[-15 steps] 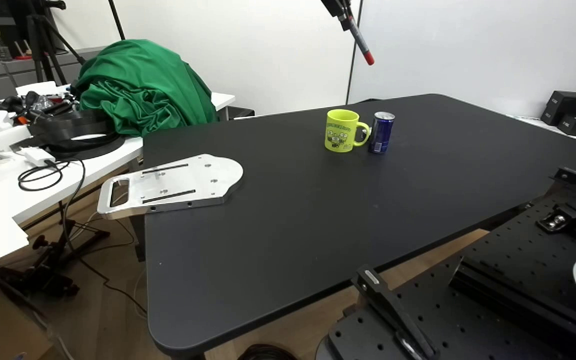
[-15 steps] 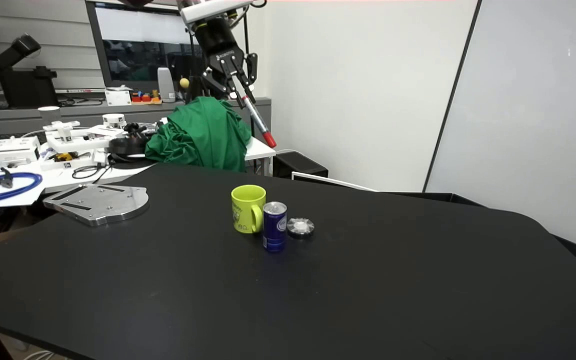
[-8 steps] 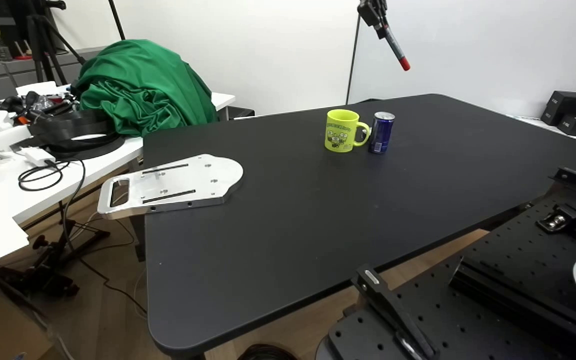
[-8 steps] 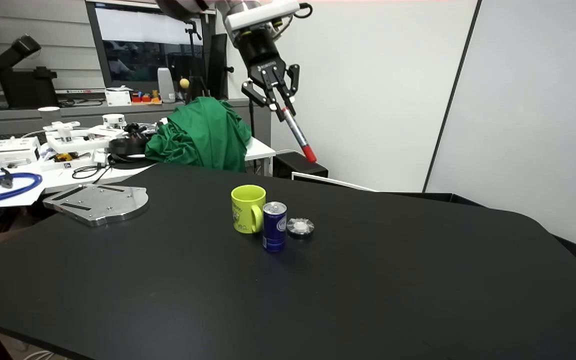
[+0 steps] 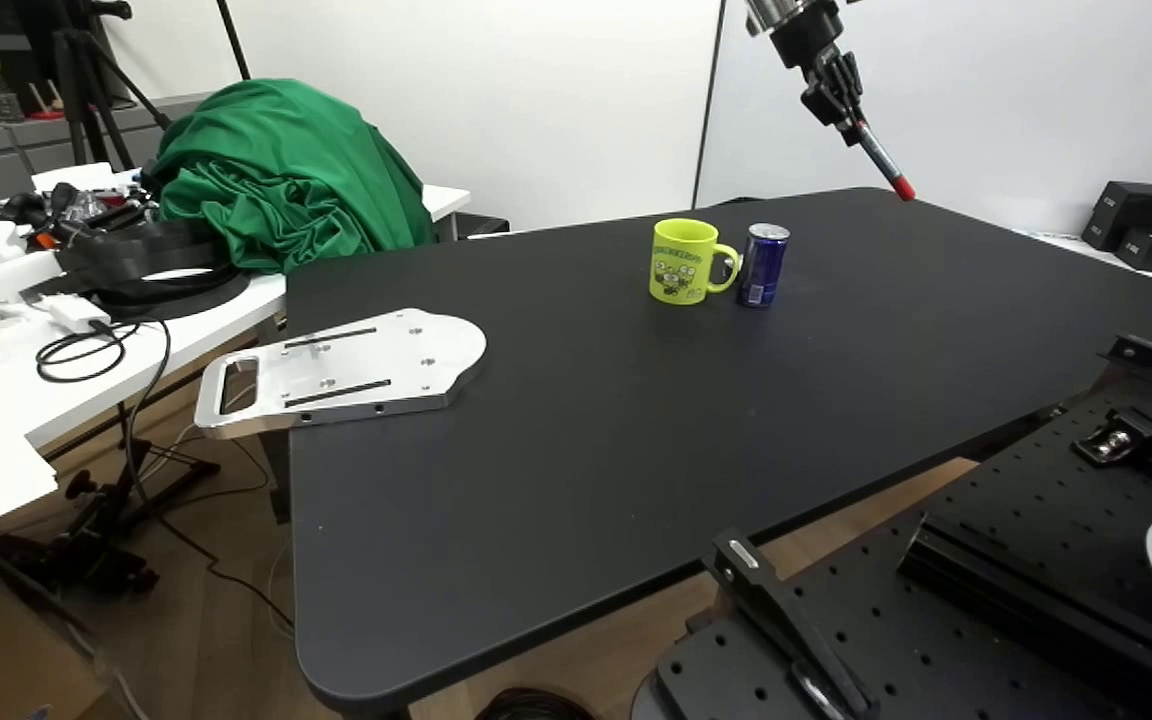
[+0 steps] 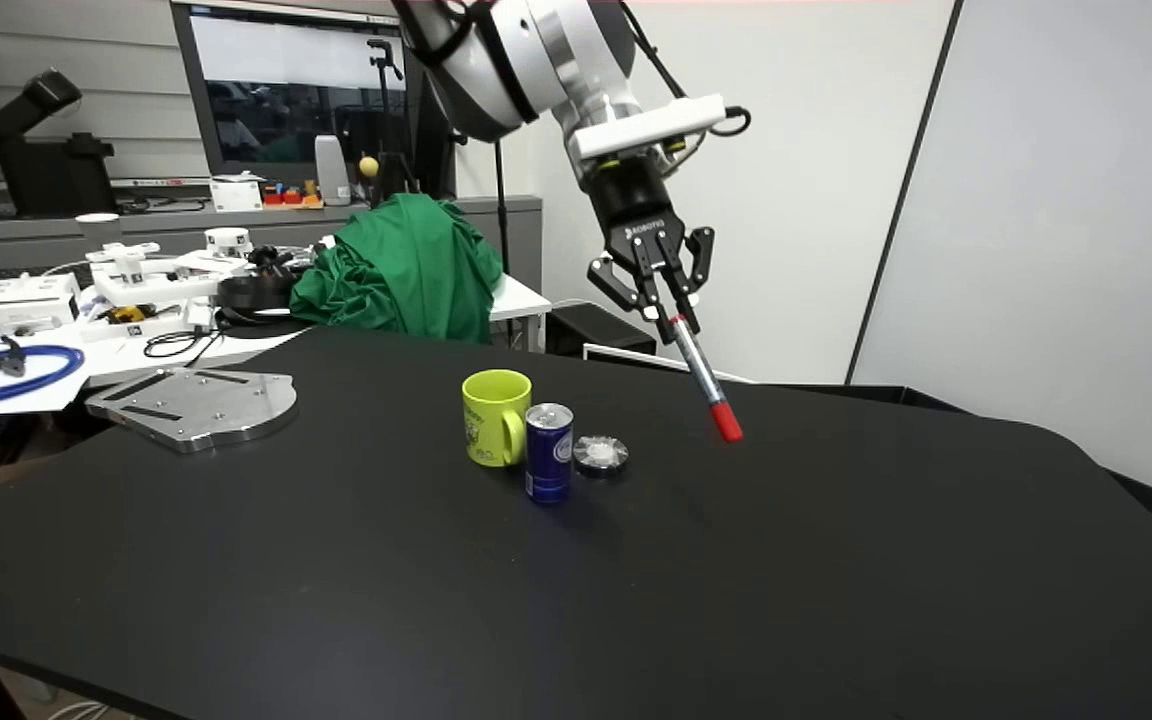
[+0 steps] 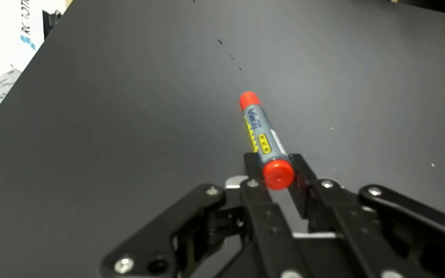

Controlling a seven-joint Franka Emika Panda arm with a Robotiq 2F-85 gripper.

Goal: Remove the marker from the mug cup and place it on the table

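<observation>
In an exterior view, the gripper [image 6: 677,326] pinches the marker [image 6: 699,364] high, presumably so its 5 o'clock end meets the table [image 6: 696,600].

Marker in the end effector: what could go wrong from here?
Pivot: the end effector grips the marker near one end and tilted, so its lower red end will likely meet the table first and could twist it in the grip.
Roll: the marker looks round, so it may roll when let go.
Knock: the blue can stands close by the mug; a low sweep that way could tip either.
</observation>
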